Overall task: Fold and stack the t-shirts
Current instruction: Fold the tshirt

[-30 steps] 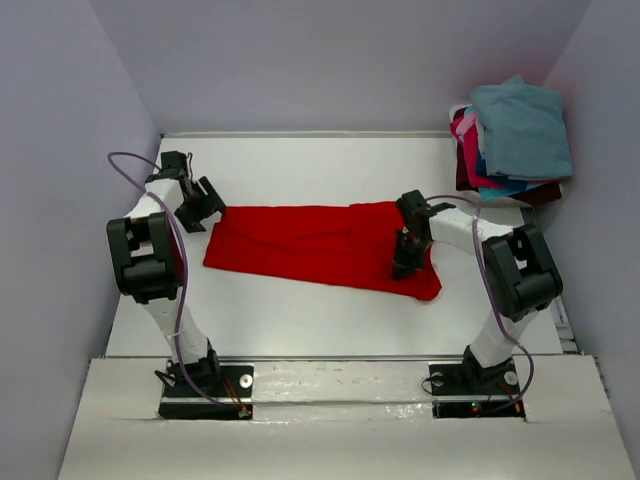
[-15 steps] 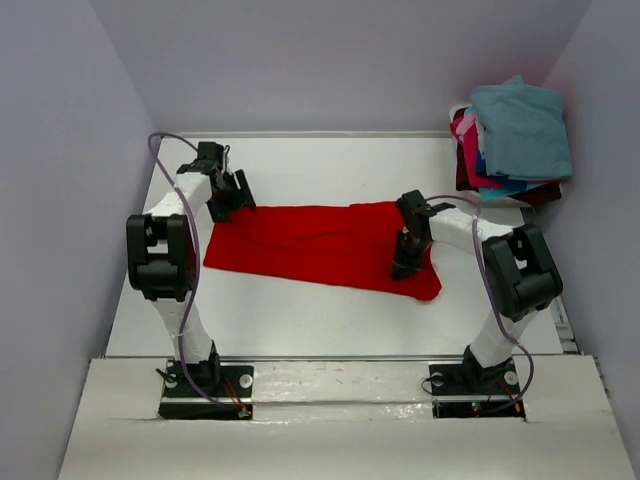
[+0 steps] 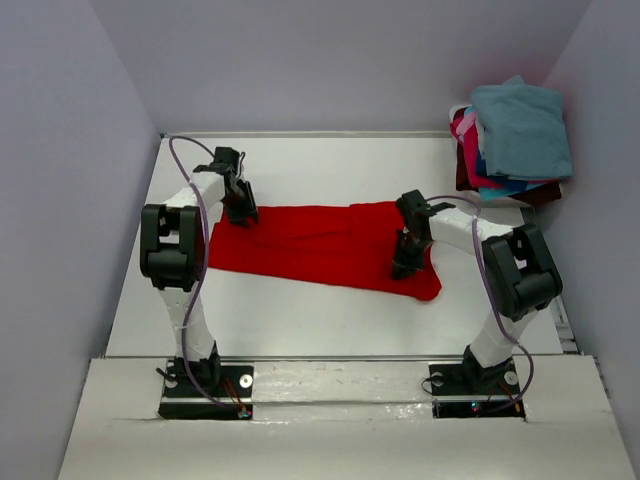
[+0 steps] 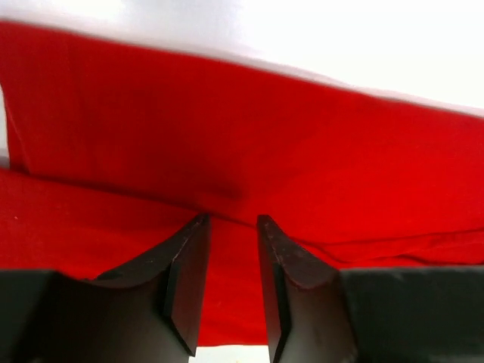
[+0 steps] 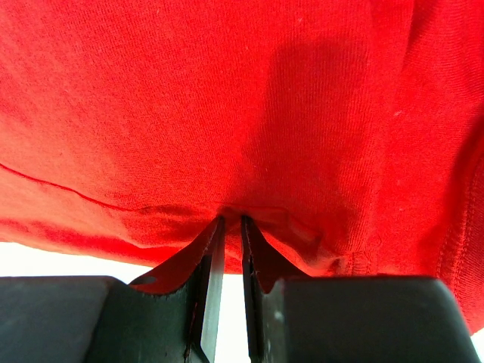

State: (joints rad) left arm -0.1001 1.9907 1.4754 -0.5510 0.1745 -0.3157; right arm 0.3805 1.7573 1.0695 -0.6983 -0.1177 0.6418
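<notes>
The bright red t-shirt (image 3: 310,245) lies folded into a long strip across the middle of the table. My left gripper (image 3: 244,213) is over the shirt's far left corner. In the left wrist view (image 4: 231,219) its jaws stand a little apart, with red cloth (image 4: 302,151) below and between them. My right gripper (image 3: 401,270) is down on the right part of the shirt, near its front edge. In the right wrist view (image 5: 231,219) its jaws are nearly closed and pinch a pucker of red cloth (image 5: 227,98). The other t-shirts (image 3: 515,135), teal on top of pink, blue and maroon, are piled at the back right.
The white table (image 3: 300,320) is walled in by grey panels on the left, back and right. The pile of shirts sits in the back right corner, partly over the table's edge. Both arm bases stand at the near edge.
My left gripper has swung right from the table's left side to the shirt's far left corner. The right arm and the shirt have not moved.
</notes>
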